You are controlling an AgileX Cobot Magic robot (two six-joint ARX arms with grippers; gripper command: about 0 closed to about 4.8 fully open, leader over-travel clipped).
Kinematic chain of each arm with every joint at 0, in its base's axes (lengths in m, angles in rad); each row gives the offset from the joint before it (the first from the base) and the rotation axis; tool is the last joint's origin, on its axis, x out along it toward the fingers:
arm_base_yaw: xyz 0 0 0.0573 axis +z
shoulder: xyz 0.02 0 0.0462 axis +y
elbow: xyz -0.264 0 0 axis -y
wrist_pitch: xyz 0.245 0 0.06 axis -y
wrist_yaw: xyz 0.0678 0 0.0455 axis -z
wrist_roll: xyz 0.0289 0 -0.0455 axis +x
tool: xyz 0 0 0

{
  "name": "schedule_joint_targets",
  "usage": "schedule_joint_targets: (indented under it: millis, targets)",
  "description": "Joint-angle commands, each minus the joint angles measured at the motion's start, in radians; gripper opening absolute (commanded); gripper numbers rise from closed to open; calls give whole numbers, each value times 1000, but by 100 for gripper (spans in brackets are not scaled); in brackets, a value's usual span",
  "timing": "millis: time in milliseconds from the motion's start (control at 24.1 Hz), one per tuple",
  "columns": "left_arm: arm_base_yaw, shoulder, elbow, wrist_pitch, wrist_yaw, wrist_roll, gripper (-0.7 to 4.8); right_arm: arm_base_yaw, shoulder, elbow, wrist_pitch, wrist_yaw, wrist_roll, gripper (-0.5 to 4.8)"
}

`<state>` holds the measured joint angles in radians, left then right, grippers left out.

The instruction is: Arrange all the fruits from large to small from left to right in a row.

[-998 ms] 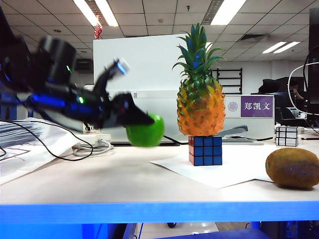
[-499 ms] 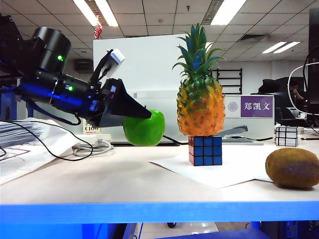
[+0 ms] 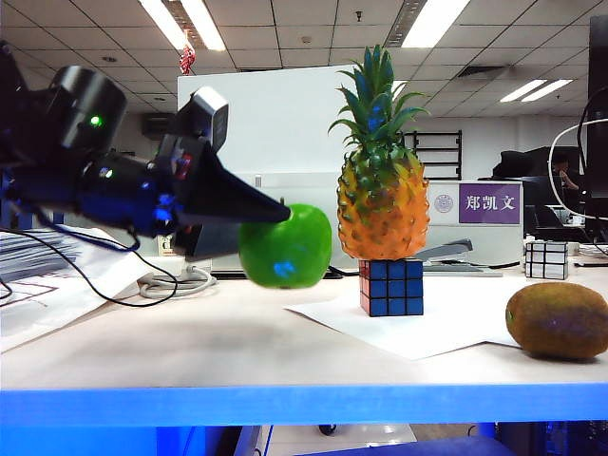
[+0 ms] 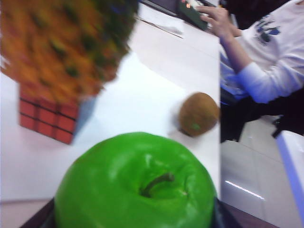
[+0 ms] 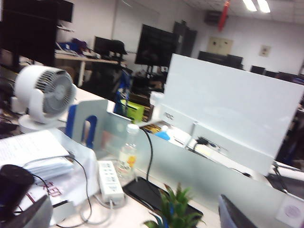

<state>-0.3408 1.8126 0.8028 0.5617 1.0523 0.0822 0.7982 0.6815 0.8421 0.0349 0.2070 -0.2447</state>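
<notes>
Green apple point(image 3: 285, 245) is in the left claw point(image 3: 271, 217), gripped btwn its dark fingers point(image 3: 249, 201), held off the worktop point(image 3: 209, 332) just left of the pineapple point(image 3: 382, 195). Pineapple stands upright on a blue Rubik's cube point(image 3: 390, 286), cube on a white paper sheet point(image 3: 418, 328). Kiwi point(image 3: 557, 320) lies on the worktop well right of the pineapple, near the front edge.

Left wrist view only: apple's top w/ stem point(image 4: 137, 185), filling the claw mouth, pineapple body point(image 4: 61, 45) blurred beyond it, kiwi point(image 4: 198, 114) past it; a seated person's arm point(image 4: 251, 61) at the worktop's far side. Exterior view hides all but the stem's tip.

Right wrist view only: right claw point(image 5: 133, 213) spread open, nothing btwn its tips, up above the pineapple crown point(image 5: 173, 209); a desk fan point(image 5: 45, 97), power strip point(image 5: 109, 180), small bottle point(image 5: 127, 154).

Count: 3 fruits – 1 pineapple, 1 apple, 1 kiwi. 1 blue cube, plus 1 pale cube point(image 3: 546, 258) behind, right of the pineapple.
</notes>
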Motion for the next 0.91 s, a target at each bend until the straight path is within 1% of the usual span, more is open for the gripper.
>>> schedule_joint_targets:
  millis: [42,166,291,457,541,707,748,915]
  targets:
    - [-16,-6,-32,118,51,-69,-5,1,-15,6,-6,5,-3,479]
    - [-57,-6,-40,206,50,-116,-5,1,-27,6,-11,5,-2,479]
    - [-118,-4,-40,251,23,-117,-5,2,-27,6,-13,5,-2,479]
    - [-191,-4,-40,258,-47,-116,-6,3,-35,6,-26,31,-4,479]
    - [-209,-3,-40,256,-63,-116,-5,3,-45,6,-43,35,-14,479]
    - [-235,10,-40,262,-171,-71,-6,3,-67,6,-73,36,-14,479]
    - [-237,21,-39,270,-184,-69,-6,3,-74,6,-77,37,-14,479]
    - [-257,87,-31,295,-179,-90,-6,3,-100,6,-99,38,-14,479]
